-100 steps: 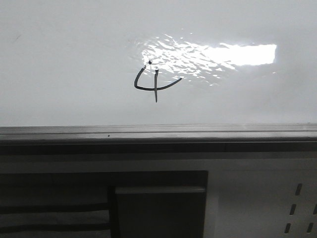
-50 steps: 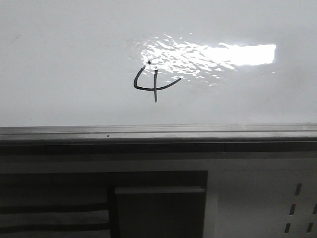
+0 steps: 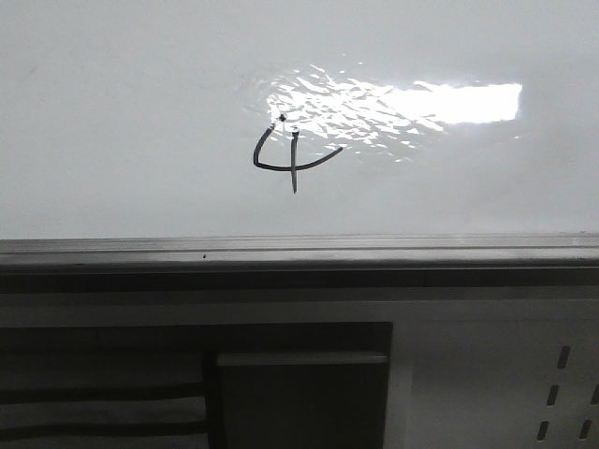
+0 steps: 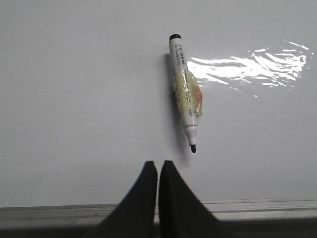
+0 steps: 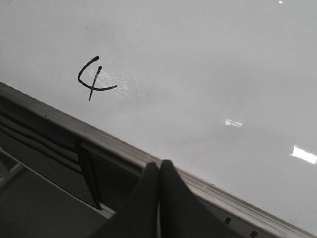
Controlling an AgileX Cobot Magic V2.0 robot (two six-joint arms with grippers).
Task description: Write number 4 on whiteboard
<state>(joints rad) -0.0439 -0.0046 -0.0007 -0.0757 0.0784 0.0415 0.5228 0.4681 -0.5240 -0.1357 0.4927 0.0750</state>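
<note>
A thin black open-topped number 4 (image 3: 290, 157) is drawn on the glossy whiteboard (image 3: 112, 122), just left of a bright rippled reflection. It also shows in the right wrist view (image 5: 93, 79). A white marker (image 4: 184, 90) with a yellow band lies uncapped on the whiteboard (image 4: 74, 99), its black tip pointing towards my left gripper (image 4: 158, 164). That gripper is shut and empty, just short of the marker's tip. My right gripper (image 5: 159, 165) is shut and empty, over the board's grey edge rail (image 5: 44, 111). No gripper shows in the front view.
The grey metal rail (image 3: 299, 251) runs along the board's near edge. Below it stands a dark cabinet panel (image 3: 299, 393) with a lighter slotted panel (image 3: 562, 393) at the right.
</note>
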